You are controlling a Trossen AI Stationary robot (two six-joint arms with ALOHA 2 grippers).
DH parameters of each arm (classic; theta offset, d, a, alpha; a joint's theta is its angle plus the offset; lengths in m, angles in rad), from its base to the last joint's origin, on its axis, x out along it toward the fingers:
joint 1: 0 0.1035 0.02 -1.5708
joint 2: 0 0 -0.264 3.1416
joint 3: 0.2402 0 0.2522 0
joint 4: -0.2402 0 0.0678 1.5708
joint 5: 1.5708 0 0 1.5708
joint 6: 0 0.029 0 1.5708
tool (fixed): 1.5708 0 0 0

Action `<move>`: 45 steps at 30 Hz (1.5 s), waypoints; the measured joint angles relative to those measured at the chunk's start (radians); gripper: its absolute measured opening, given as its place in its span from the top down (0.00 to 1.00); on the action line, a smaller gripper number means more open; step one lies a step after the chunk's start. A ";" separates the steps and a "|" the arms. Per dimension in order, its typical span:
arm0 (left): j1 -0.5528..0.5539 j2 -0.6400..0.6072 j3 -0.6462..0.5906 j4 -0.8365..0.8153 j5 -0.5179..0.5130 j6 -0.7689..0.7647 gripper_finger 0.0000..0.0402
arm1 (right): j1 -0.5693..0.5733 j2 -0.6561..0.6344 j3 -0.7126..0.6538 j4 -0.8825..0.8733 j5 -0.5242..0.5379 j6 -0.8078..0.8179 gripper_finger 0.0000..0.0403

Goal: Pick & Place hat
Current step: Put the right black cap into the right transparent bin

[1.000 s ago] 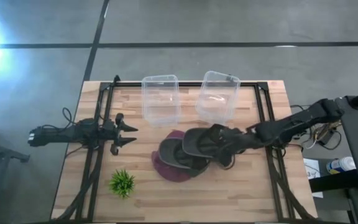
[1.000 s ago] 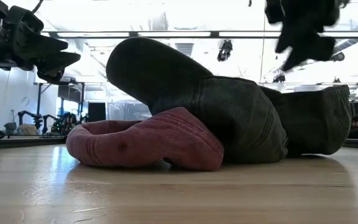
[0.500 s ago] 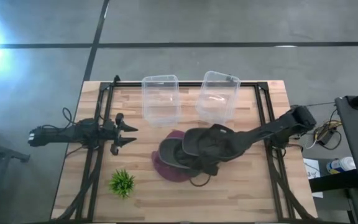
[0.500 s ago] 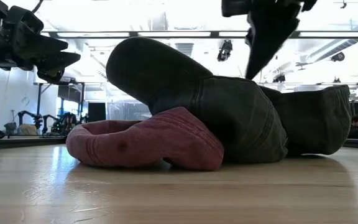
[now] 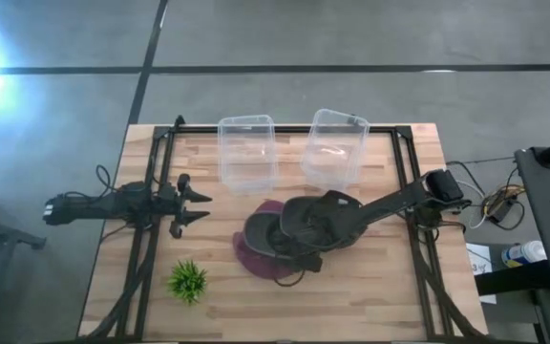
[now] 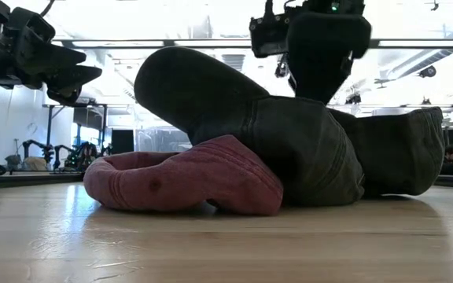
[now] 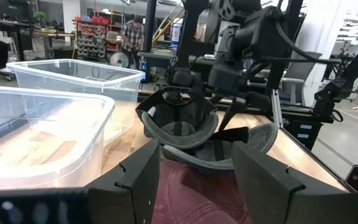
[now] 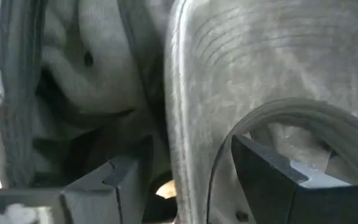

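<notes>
Reaching in from the table's right edge, the right gripper [image 5: 306, 260] now hangs over the dark olive caps [image 5: 318, 225] stacked on a maroon cap [image 6: 183, 179] at mid-table, fingers [image 8: 120, 180] apart around a brim as only its wrist view shows, while the left gripper [image 5: 197, 205] waits spread at left.
</notes>
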 joint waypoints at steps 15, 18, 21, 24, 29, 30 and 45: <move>0.000 0.000 0.000 0.000 0.000 0.000 0.52 | -0.064 -0.015 -0.006 0.006 -0.019 0.161 0.96; 0.000 0.000 0.000 0.000 0.000 0.000 0.52 | -0.063 -0.063 0.001 0.012 -0.039 0.187 0.96; 0.000 0.000 0.000 0.000 0.000 0.000 0.52 | -0.059 -0.150 0.014 0.023 -0.012 0.236 0.96; 0.000 0.000 0.000 0.000 0.000 0.000 0.52 | -0.055 -0.270 0.016 0.021 0.114 0.329 0.97; 0.000 0.000 0.000 0.000 0.000 0.000 0.52 | -0.028 -0.476 0.016 0.025 0.494 0.420 0.97; 0.000 0.000 0.000 0.000 0.000 0.000 0.52 | -0.024 -0.508 0.016 0.032 0.567 0.413 0.97; 0.000 0.000 0.000 0.000 0.000 0.000 0.52 | -0.201 -0.598 -0.013 0.137 0.966 0.254 0.97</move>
